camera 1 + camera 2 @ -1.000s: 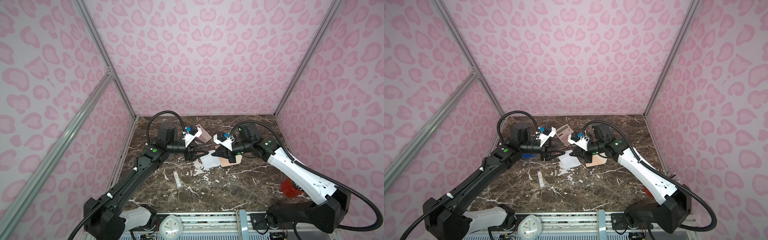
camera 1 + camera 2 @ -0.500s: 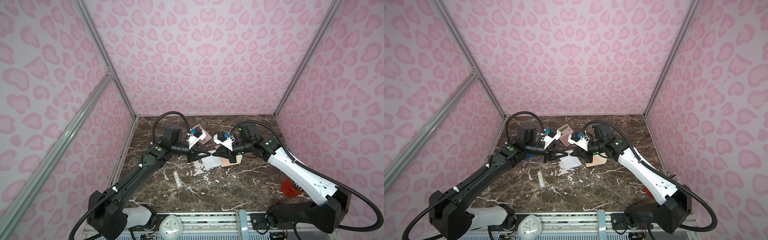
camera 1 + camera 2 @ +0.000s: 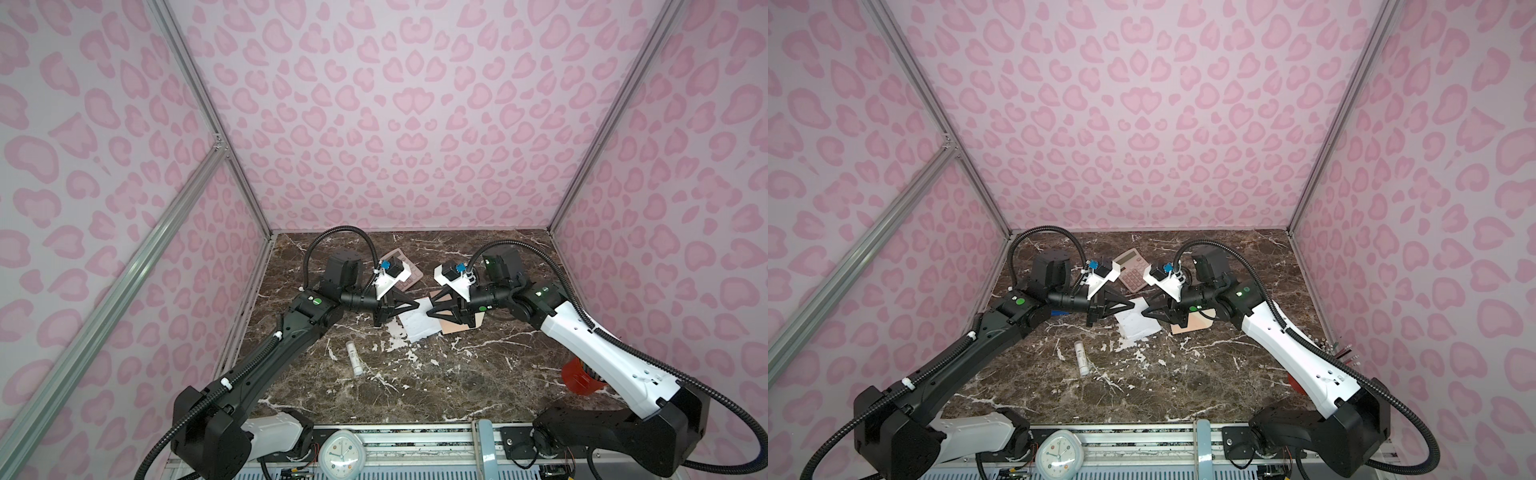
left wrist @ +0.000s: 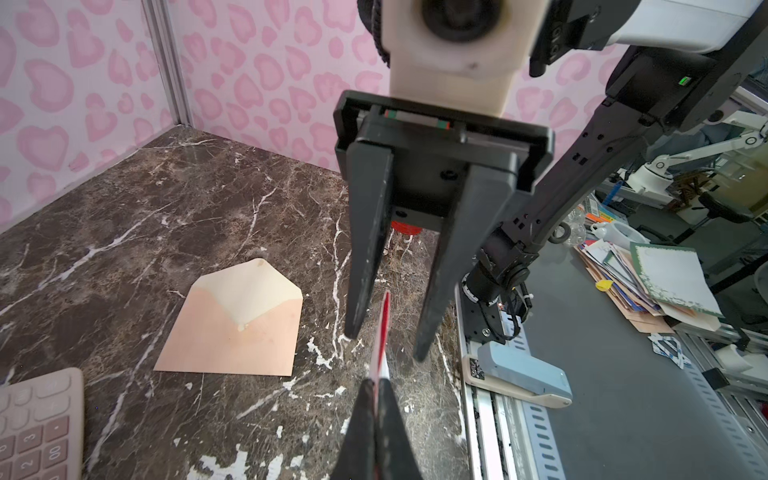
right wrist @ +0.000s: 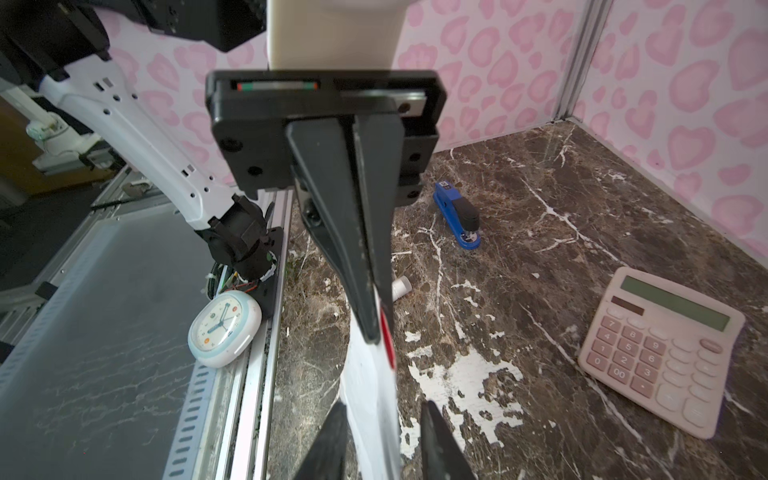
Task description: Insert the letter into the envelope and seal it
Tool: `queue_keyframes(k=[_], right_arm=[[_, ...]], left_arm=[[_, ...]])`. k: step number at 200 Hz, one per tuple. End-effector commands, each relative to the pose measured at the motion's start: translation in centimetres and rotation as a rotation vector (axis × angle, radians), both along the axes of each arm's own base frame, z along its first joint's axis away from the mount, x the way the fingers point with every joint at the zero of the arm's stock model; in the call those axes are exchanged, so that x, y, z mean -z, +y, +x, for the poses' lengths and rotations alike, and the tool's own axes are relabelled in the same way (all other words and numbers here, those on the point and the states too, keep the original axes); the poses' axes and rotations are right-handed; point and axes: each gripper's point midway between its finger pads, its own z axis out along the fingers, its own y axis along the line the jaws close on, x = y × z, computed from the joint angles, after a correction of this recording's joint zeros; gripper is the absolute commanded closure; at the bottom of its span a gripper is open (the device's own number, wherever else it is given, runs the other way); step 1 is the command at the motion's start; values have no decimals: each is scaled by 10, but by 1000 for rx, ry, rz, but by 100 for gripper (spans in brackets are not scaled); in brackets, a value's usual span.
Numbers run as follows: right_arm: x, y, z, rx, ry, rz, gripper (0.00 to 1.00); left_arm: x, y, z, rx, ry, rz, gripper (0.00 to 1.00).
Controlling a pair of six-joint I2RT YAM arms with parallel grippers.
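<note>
The letter [image 3: 419, 326], a white sheet with a red back, hangs on edge well above the marble between the two grippers. In the left wrist view it shows edge-on [image 4: 382, 332]; in the right wrist view its white face [image 5: 370, 395] shows. My left gripper [image 3: 415, 305] [image 4: 376, 384] is shut on one end of it. At the other end my right gripper [image 3: 430, 311] [image 5: 382, 407] stands open, its fingers on either side of the sheet with a gap. The peach envelope [image 4: 237, 328] [image 3: 455, 328] lies flat under the right gripper, cream flap open.
A pink calculator [image 3: 405, 272] [image 5: 660, 349] lies behind the grippers. A white tube [image 3: 354, 359] rests nearer the front. A blue stapler [image 5: 457, 220] sits by the left arm. A red object [image 3: 579, 376] is at the right edge, a clock [image 3: 343, 453] on the front rail.
My left gripper shut on one end of the letter. My right gripper, shut on the letter before, has opened. The letter stays between them.
</note>
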Motion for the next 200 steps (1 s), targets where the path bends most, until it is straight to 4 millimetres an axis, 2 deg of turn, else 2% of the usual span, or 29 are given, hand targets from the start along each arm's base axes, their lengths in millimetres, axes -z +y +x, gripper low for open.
queue_keyframes(k=[1, 33, 77, 99, 117, 129, 142, 156, 200], right_arm=[[-27, 8, 2, -6, 34, 131, 68], [-37, 12, 6, -5, 61, 190, 71], [-34, 14, 8, -15, 79, 197, 81], [-29, 14, 8, -13, 87, 189, 81], [-25, 14, 8, -8, 98, 181, 73], [-21, 14, 9, -4, 107, 175, 73], [-21, 14, 9, -3, 107, 175, 81], [-21, 15, 11, -3, 107, 177, 100], [-21, 16, 12, -2, 112, 178, 98]], left_arm=[[-3, 0, 2, -10, -32, -10, 96], [-7, 0, 3, -23, -37, -36, 96], [-11, 1, 5, -45, -47, -56, 96], [-13, 1, 6, -53, -52, -63, 96], [-14, 2, 7, -63, -60, -67, 96], [-16, 2, 7, -66, -66, -73, 96], [-16, 2, 8, -67, -66, -76, 96], [-17, 2, 8, -65, -65, -76, 96], [-16, 2, 9, -73, -70, -74, 96]])
